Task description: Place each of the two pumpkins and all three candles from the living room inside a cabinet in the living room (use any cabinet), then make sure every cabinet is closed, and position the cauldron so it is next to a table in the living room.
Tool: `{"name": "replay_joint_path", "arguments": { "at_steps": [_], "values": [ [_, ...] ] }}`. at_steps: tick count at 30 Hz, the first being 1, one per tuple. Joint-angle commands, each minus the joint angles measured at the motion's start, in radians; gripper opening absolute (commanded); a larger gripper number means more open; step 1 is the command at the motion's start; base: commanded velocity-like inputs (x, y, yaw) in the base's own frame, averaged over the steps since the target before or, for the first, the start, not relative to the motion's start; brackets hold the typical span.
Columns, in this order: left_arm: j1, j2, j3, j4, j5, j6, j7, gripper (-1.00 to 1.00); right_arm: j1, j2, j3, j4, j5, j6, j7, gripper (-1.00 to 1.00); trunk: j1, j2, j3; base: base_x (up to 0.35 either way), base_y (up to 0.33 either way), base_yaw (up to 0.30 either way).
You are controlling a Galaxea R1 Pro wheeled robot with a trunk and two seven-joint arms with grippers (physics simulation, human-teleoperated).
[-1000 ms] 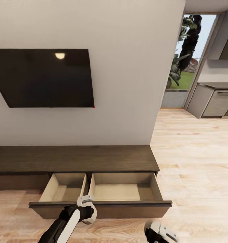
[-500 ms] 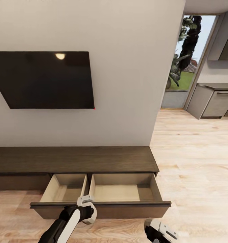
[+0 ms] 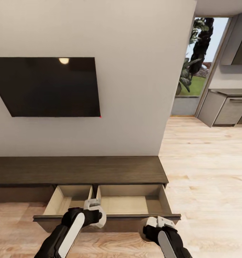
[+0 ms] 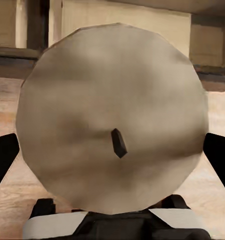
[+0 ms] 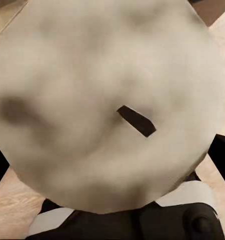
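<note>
Pale wood flooring runs under me, with the long dark cabinet [image 3: 77, 170] against the white wall at twelve o'clock and its two drawers pulled open toward me.

Nearest to me are my own arms. My left gripper [image 3: 94, 207] hangs over the front edge of the drawers, about where the two meet, and my right gripper [image 3: 160, 223] sits just short of the right drawer [image 3: 129, 204] front, at about three o'clock from the left one. Each wrist camera looks straight onto the flat pale top of a candle with a short dark wick: one candle [image 4: 112, 117] clenched between my left fingers [image 4: 3, 157], the other candle [image 5: 105, 107] gripped in my right hand.

The step in hand, as I judge it, is dropping these two into the drawers. To do it well I should carry each candle forward past the dark front panel, until it is fully above the beige floor of a drawer, lower it close, and only then let go, so it neither rolls nor catches the front edge.

Farther off, a black screen [image 3: 45, 86] hangs on the wall at eleven o'clock, and a grey kitchen counter [image 3: 224, 105] shows at two o'clock.
</note>
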Motion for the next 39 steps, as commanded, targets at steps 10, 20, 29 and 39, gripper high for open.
{"name": "replay_joint_path", "arguments": {
  "at_steps": [10, 20, 29, 39],
  "values": [
    [-0.149, 0.002, 0.004, -0.089, 0.01, 0.116, 0.095, -1.0, -0.258, 0.051, 0.0, -0.156, -0.018, 0.24, -0.012, -1.0, -0.038, 0.069, 0.03, 0.0, 0.0, 0.0],
    [-0.252, -0.048, 0.002, 0.141, 0.007, -0.003, 0.095, -1.0, -0.333, 0.063, 0.059, -0.004, -0.002, 0.223, -0.067, -1.0, -0.076, 0.139, 0.061, 0.0, 0.0, 0.0],
    [-0.256, -0.07, -0.002, 0.221, -0.007, -0.095, 0.095, -1.0, -0.345, 0.063, 0.102, 0.096, -0.001, 0.113, -0.084, -1.0, -0.111, 0.202, 0.089, 0.0, 0.0, 0.0],
    [-0.257, -0.101, -0.008, 0.225, -0.009, -0.105, 0.097, -1.0, -0.345, 0.063, 0.104, 0.102, -0.002, 0.086, -0.083, -1.0, -0.122, 0.223, 0.099, 0.001, 0.0, 0.0]
  ]
}}
